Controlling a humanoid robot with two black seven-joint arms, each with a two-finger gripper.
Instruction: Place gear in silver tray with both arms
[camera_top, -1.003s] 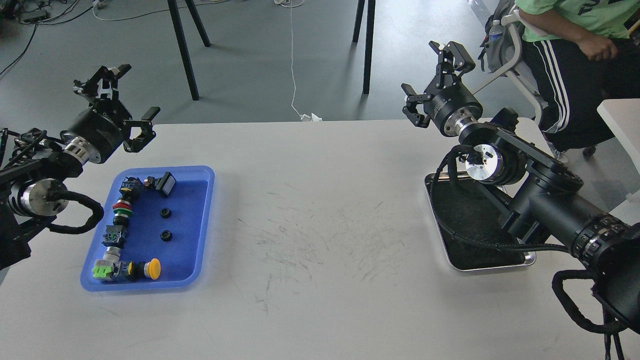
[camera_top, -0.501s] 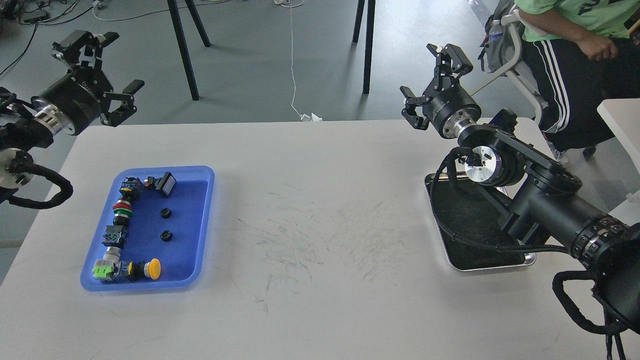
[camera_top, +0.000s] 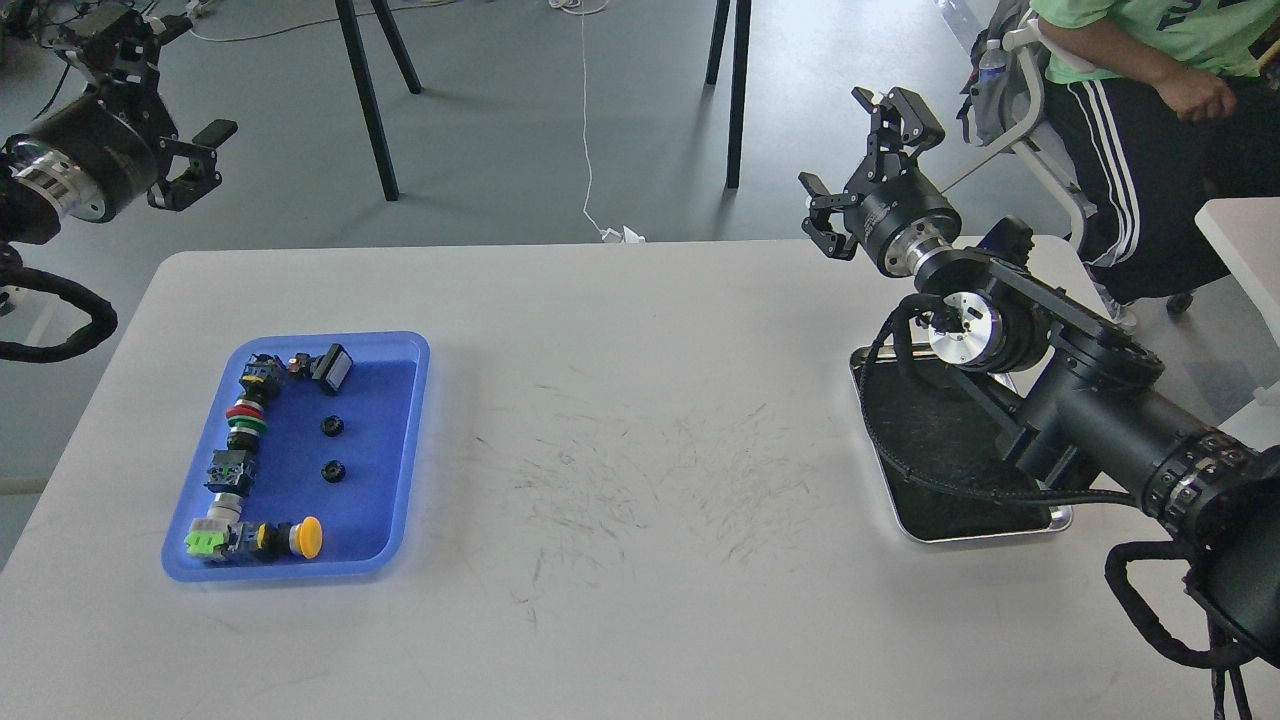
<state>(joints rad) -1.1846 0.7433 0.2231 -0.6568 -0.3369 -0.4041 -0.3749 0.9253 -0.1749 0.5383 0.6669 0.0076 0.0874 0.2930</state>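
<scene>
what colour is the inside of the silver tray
Dark black and scuffed, inside a shiny metal rim; the silver tray shows in the head view.

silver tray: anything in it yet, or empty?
Empty where visible: the silver tray shows only bare dark scuffed floor. The right arm covers part of it, so that part I cannot tell.

Blue tray (camera_top: 405, 440): 2 black gears (camera_top: 331, 448), yellow button (camera_top: 308, 536), green part (camera_top: 203, 541). Silver tray (camera_top: 985, 530), black scuffed floor. White table (camera_top: 640, 620), grey scratches.
</scene>
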